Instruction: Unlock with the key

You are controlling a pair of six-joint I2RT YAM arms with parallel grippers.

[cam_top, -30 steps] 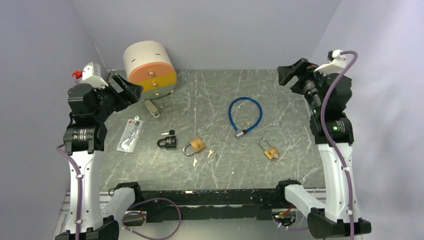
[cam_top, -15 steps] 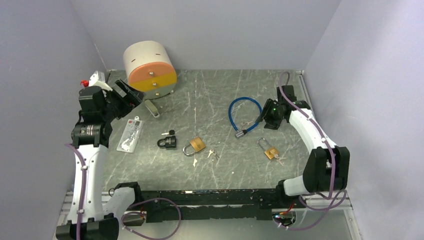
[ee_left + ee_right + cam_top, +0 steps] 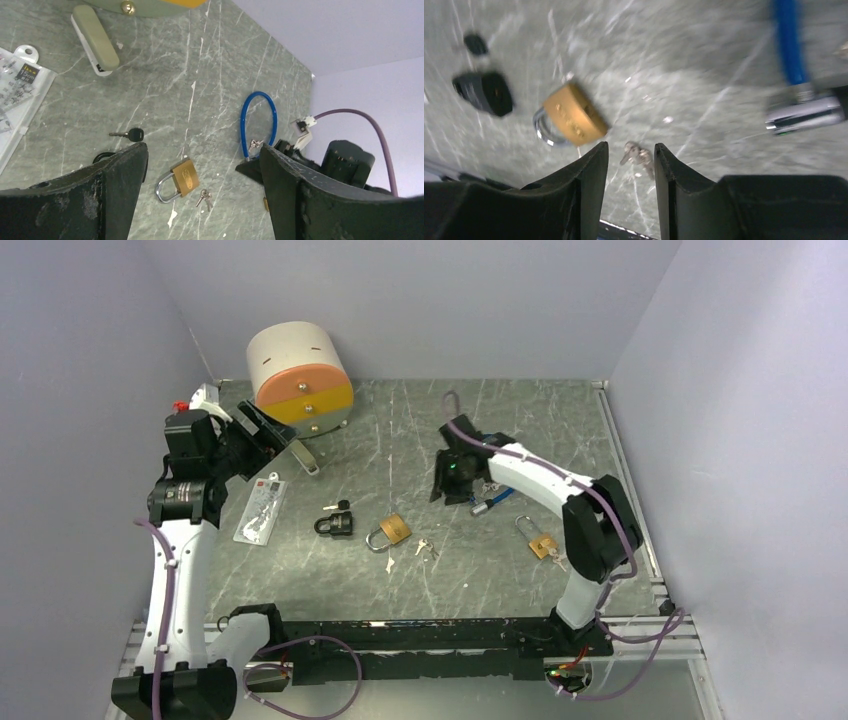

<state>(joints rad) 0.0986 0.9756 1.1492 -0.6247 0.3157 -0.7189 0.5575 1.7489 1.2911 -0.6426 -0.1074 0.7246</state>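
Keys lie flat on the tabletop, just beside the brass padlock; light, thin, likely to skid, so pinch at the ring; padlock rigid and smooth, hold its body; right gripper over the keys, narrow gap, empty; left gripper wide, empty.

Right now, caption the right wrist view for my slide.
Right gripper, jaws slightly apart, above loose keys beside brass padlock.
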